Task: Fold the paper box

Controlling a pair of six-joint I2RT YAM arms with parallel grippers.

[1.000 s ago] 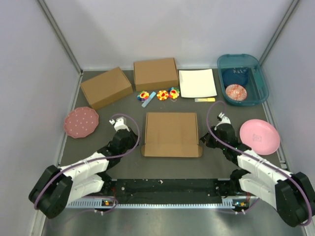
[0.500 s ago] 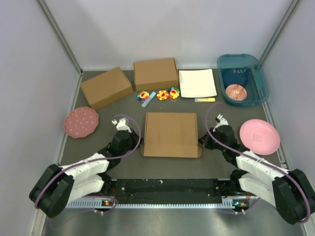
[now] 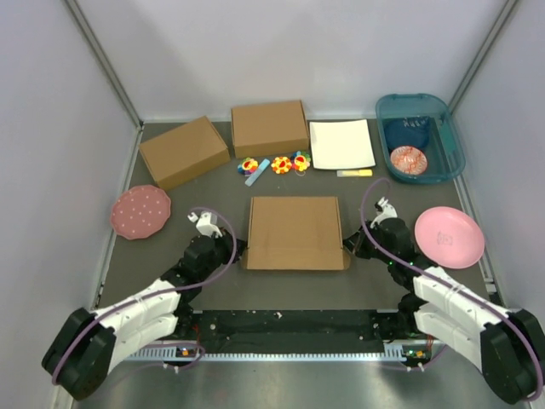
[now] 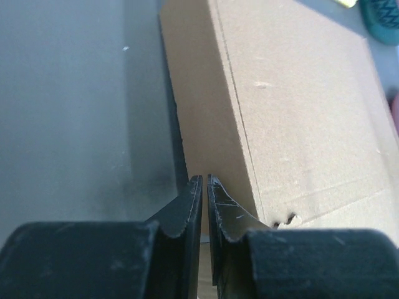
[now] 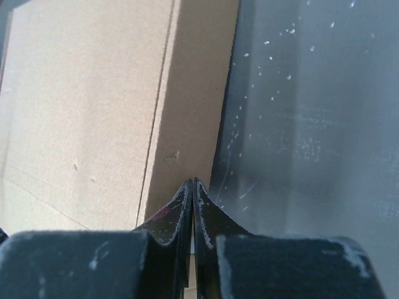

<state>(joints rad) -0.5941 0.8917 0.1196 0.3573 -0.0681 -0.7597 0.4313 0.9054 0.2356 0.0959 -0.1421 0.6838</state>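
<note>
The paper box (image 3: 294,232) lies in the middle of the table as a shallow closed brown cardboard box. My left gripper (image 3: 241,250) is shut, its tips at the box's left side wall near the front corner. In the left wrist view the fingertips (image 4: 202,180) point along that wall of the box (image 4: 293,112). My right gripper (image 3: 345,245) is shut, its tips against the box's right side wall. In the right wrist view its tips (image 5: 193,182) touch the wall of the box (image 5: 93,106). Each gripper holds a tab at the box's front corner.
Two other cardboard boxes (image 3: 184,152) (image 3: 269,128) and a white sheet (image 3: 341,143) stand at the back. Small colourful toys (image 3: 277,164) lie behind the paper box. A teal bin (image 3: 419,138) is back right, a pink plate (image 3: 449,236) right, a dotted pink plate (image 3: 140,211) left.
The left gripper stays at the box's left side. The tabs that stuck out at the box's front corners still show. The right gripper stays at the box's right side.
</note>
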